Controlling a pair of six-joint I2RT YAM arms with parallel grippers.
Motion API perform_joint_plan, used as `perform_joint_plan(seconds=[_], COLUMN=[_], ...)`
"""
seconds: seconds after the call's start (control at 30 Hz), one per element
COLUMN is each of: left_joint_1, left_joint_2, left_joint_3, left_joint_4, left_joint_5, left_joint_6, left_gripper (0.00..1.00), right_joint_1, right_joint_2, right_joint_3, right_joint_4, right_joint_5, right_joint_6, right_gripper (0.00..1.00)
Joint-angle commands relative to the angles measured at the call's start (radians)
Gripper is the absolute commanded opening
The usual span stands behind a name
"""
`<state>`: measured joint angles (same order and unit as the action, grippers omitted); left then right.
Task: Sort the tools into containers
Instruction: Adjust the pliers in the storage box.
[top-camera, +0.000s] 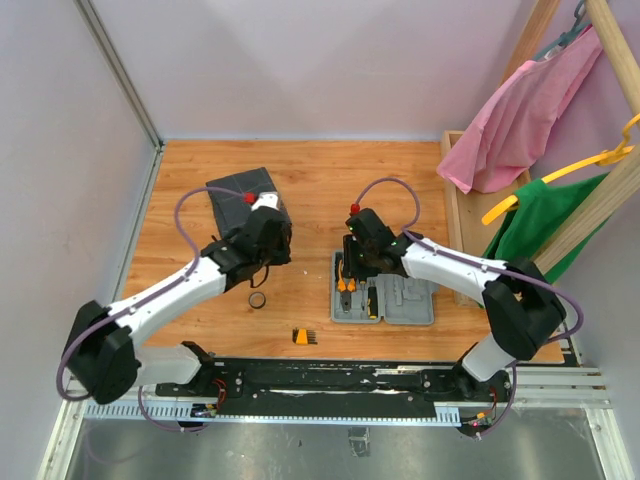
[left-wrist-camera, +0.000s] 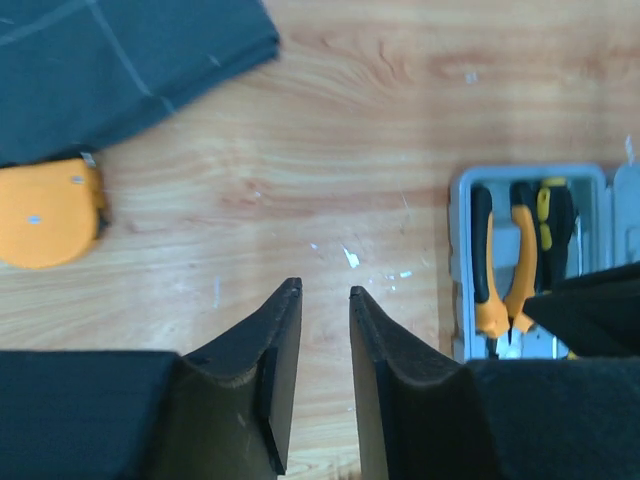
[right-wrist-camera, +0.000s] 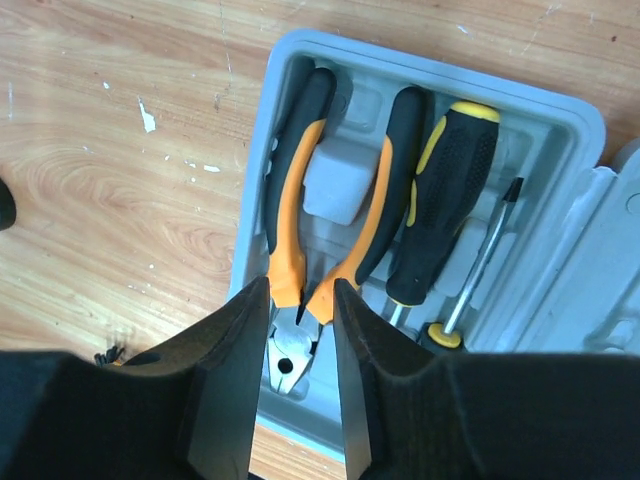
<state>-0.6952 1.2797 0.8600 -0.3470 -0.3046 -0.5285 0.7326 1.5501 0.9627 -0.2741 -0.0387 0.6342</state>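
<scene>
The light-grey case (top-camera: 400, 300) lies open right of centre. It holds the orange-and-black pliers (right-wrist-camera: 330, 190) and two black-and-yellow screwdrivers (right-wrist-camera: 445, 200). My right gripper (right-wrist-camera: 300, 285) is open just above the pliers' handles, one finger on each side, holding nothing. My left gripper (left-wrist-camera: 325, 290) is open and empty over bare wood between the case (left-wrist-camera: 460, 260) and the dark grey pouch (left-wrist-camera: 100, 60). The round orange piece (left-wrist-camera: 45, 215) lies by the pouch's edge. The black tape ring (top-camera: 257, 300) and the small orange bit holder (top-camera: 302, 336) lie on the table near the front.
A wooden rack (top-camera: 470, 215) with a pink garment (top-camera: 520, 115) and a green one (top-camera: 545, 220) on hangers stands at the right. Walls close the left and back sides. A black rail (top-camera: 340, 380) runs along the near edge.
</scene>
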Motion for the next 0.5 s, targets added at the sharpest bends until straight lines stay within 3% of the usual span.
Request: perform_joint_plan(seconds=[0.0,0.47], left_joint_1=[0.070,0.113], left_joint_2=[-0.130,-0.209], left_joint_3=[-0.047,-0.081], left_joint_4=[0.002,-0.024], left_joint_5=[-0.037,-0.017], left_joint_6=[-0.022,-0.011], left_gripper=[0.32,0.35], right_joint_1=[0.061,0.130], right_joint_2=[0.062,0.176], right_joint_3=[0.089,0.202], right_joint_4=[-0.121,-0.230], right_joint_5=[0.158,0.270], right_joint_6=[0.030,0.032], right_gripper=[0.34,0.46])
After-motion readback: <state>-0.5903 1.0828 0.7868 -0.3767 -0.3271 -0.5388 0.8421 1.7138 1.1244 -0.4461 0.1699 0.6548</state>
